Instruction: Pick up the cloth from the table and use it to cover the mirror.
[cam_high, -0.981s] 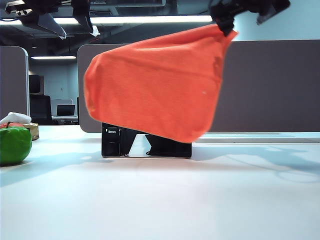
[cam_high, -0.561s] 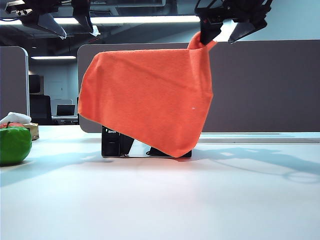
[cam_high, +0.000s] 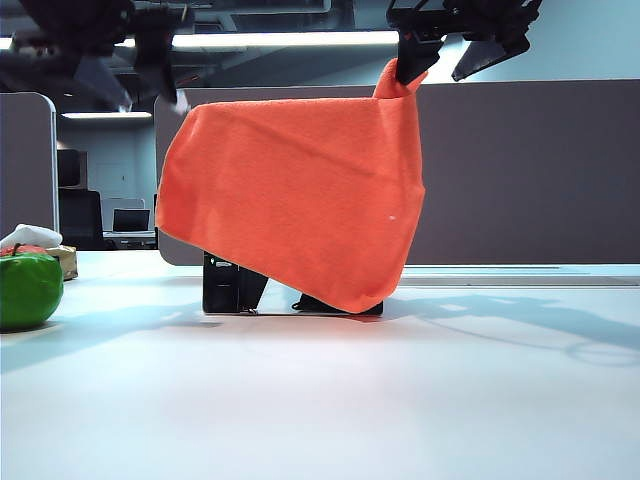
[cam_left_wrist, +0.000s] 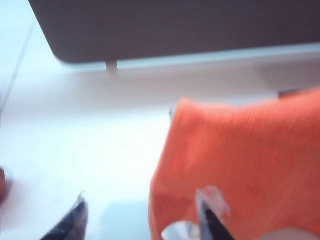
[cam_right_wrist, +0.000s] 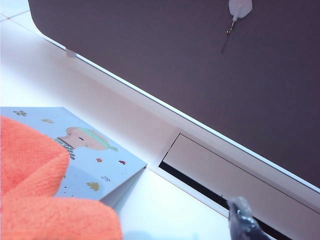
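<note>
Over the white table (cam_high: 320, 400), the orange cloth (cam_high: 290, 200) drapes the mirror (cam_high: 240, 285) while the left gripper (cam_high: 130, 60) and right gripper (cam_high: 460, 55) hover open; a corner snagged on the right finger could drag it off

The cloth (cam_high: 290, 200) drapes over the mirror (cam_high: 240, 285), my open right gripper (cam_high: 445, 60) above its peaked corner, my left gripper (cam_high: 130, 75) above its other end.
</note>
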